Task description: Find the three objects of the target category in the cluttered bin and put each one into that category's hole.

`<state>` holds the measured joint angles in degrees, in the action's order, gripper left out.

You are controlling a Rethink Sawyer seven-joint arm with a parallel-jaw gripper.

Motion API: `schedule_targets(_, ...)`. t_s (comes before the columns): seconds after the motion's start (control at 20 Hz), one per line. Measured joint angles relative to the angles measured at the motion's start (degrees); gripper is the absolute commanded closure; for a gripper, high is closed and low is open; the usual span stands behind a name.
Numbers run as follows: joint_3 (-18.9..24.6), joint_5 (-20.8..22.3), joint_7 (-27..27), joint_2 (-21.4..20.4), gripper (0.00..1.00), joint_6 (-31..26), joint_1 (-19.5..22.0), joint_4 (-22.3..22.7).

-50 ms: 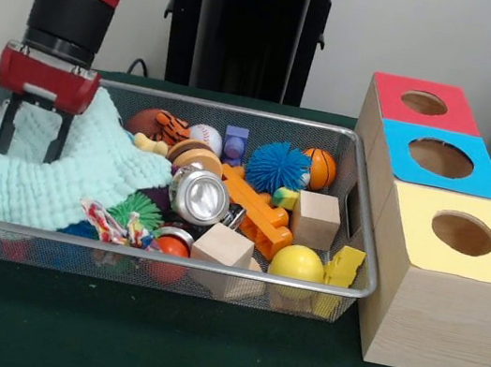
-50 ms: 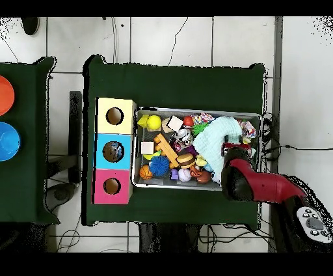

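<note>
Apparently early: front view, gripper (image 1: 34,129) w/ prongs apart, empty, dipping at mint cloth (image 1: 85,176) by bin's (image 1: 239,112) left end. Overhead: red and yellow holes look empty, something shows in the blue one; target category unclear, bin packed, number still to go unclear.

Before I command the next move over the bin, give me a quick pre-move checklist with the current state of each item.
1. Gripper over the bin, not outside it: ok, it hangs at the end away from the boxes.
2. Fingers open: ok, the two stand apart.
3. Gripper empty: ok, nothing shows between the fingers.
4. What lies under it: not ok for searching, only the light green cloth, which covers that end of the bin.
5. Holes free: ok for the red box and yellow box; the overhead view shows something in the blue box hole.
6. Target category's objects located: cannot tell.
</note>
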<state>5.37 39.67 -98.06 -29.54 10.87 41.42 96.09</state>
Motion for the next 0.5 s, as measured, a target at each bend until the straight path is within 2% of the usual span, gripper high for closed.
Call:
schedule_targets(0.15, 4.79, 1.53, 0.0, 0.01, 0.0, -3.53, 3.83, -0.21)
schedule_targets(0.5, 11.58, 2.49, 0.01, 0.64, 0.0, -9.41, 8.84, -0.76)
